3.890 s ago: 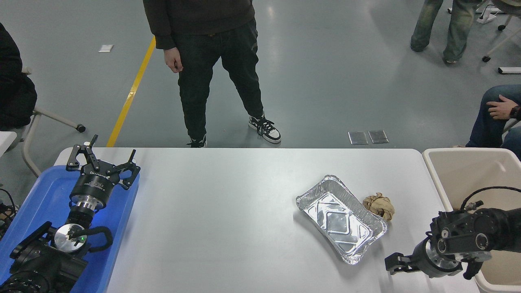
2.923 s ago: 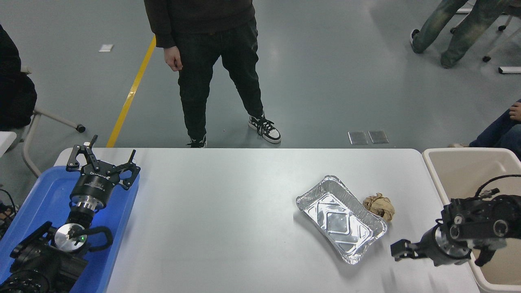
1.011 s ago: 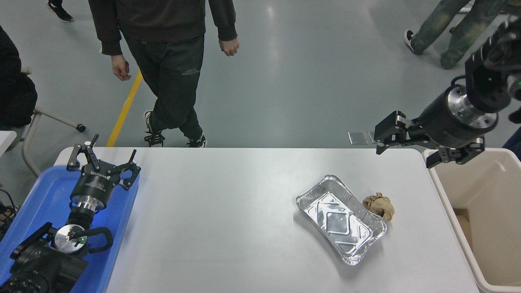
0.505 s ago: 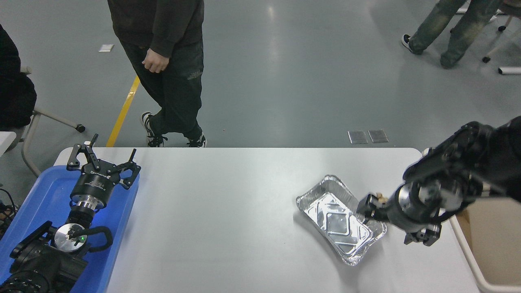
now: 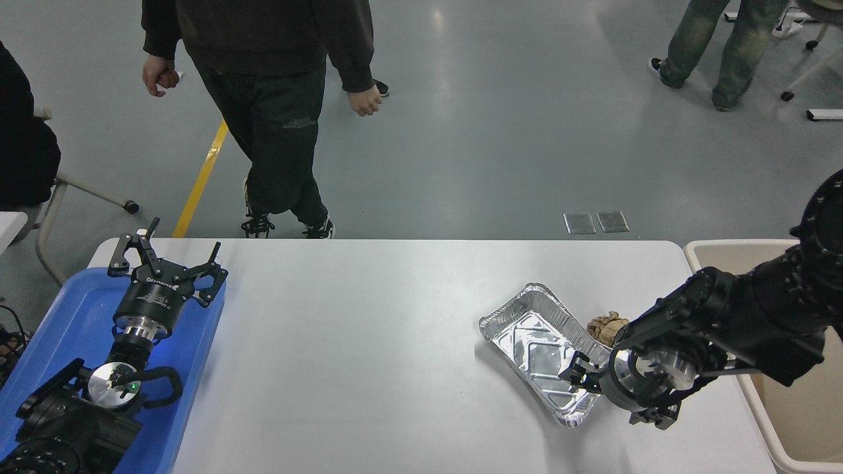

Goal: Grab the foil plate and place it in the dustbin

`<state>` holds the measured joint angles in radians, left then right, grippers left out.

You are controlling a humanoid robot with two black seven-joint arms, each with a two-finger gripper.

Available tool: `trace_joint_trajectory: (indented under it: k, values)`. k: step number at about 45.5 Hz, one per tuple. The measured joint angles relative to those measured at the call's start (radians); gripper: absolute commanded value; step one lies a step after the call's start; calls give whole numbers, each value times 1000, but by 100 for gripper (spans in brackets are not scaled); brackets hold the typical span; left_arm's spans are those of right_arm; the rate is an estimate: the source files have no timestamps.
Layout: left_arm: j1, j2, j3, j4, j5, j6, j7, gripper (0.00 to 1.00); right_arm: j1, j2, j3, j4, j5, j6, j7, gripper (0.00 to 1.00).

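Foil plate (image 5: 539,347) flat on the white surface (image 5: 369,342), right of centre, brown paper ball (image 5: 604,327) touching its far rim. Right end effector (image 5: 609,398) low at the plate's near right corner, one finger inside the rim, another outside; grip unclear. Dustbin (image 5: 790,421) at the right edge. Left end effector (image 5: 164,260) spread wide over the blue tray (image 5: 66,316).
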<state>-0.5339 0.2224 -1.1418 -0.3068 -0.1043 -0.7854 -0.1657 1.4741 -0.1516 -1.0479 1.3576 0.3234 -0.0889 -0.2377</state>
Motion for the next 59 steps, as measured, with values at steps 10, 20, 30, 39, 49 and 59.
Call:
trace_joint_trajectory:
  k: [10, 20, 30, 39, 49, 59]
  values:
    - [0, 0, 0, 0, 0, 0, 0, 99, -47, 17, 29, -45, -3, -27, -10, 40]
    - [0, 0, 0, 0, 0, 0, 0, 99, -77, 26, 42, -70, -8, -51, -15, 0]
    - [0, 0, 0, 0, 0, 0, 0, 99, -70, 30, 43, -70, -22, -61, -15, 0]
    - [0, 0, 0, 0, 0, 0, 0, 99, -14, 4, 29, -6, -39, -62, -16, 0]
    - [0, 0, 0, 0, 0, 0, 0, 99, 151, -58, -20, 143, -48, -58, -15, 0]
    - [0, 0, 1, 0, 0, 0, 2, 99, 420, -132, -110, 296, -51, -8, -16, 0]
